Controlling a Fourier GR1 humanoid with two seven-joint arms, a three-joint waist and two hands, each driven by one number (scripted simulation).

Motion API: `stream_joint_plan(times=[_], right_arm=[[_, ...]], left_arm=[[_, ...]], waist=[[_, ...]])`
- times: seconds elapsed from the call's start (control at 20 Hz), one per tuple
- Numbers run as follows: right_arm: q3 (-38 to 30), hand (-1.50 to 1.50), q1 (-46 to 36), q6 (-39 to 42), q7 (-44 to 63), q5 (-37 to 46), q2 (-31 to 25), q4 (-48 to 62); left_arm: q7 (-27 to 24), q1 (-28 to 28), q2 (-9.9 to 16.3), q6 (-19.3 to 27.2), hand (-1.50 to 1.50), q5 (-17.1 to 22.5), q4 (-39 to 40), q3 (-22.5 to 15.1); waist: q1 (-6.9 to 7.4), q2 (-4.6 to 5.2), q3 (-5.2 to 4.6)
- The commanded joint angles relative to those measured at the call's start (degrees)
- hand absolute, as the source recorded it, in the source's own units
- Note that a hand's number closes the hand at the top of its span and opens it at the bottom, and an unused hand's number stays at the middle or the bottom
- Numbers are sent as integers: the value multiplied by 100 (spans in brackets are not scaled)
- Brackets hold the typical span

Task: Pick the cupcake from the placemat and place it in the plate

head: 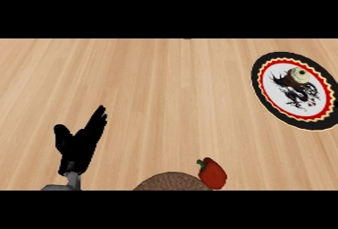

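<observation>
Cupcake (pixel 301 76): small, hard to make out, on patterned placemat (pixel 267 96), two o'clock. Left hand (pixel 78 144): eight o'clock, fingers straight, empty. Brown plate (pixel 173 182): six o'clock, cut off. Red pepper (pixel 213 172) touching it.

One view only, from the robot's head, looking steeply down on the pale wooden plank bench (pixel 152 89). The grey left forearm (pixel 71 179) enters from the lower edge, so the camera sits above the bench's near side, facing away from the robot.

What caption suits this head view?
Cupcake sits on the placemat; left hand rests open; red pepper nearby.
</observation>
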Motion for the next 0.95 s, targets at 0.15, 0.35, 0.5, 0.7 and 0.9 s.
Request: stream_joint_plan(times=[0.15, 0.35, 0.5, 0.7, 0.9], right_arm=[[145, -150, 793, 1292, -681, 33, -386, 56], [472, -150, 1055, 958, -790, 271, -221, -172], [552, -150, 1172, 923, -740, 276, -235, -247], [553, -150, 1857, 1027, -1259, 208, -226, -397], [591, -150, 2058, 972, -1205, 65, -16, -689]], left_arm=[[212, 73, 98, -112, 0, 79, 47, 129], [124, 145, 16, -145, 0, 18, 113, 94], [-7, 88, -102, -58, 0, -95, 301, 107], [13, 238, -158, 33, 0, -272, 148, -10], [-335, 227, -221, -104, 0, -218, 521, 126]], waist=[[-74, 1, -34], [-101, -21, -43], [-111, -22, -45], [-146, -33, -46], [-166, -38, -52]])
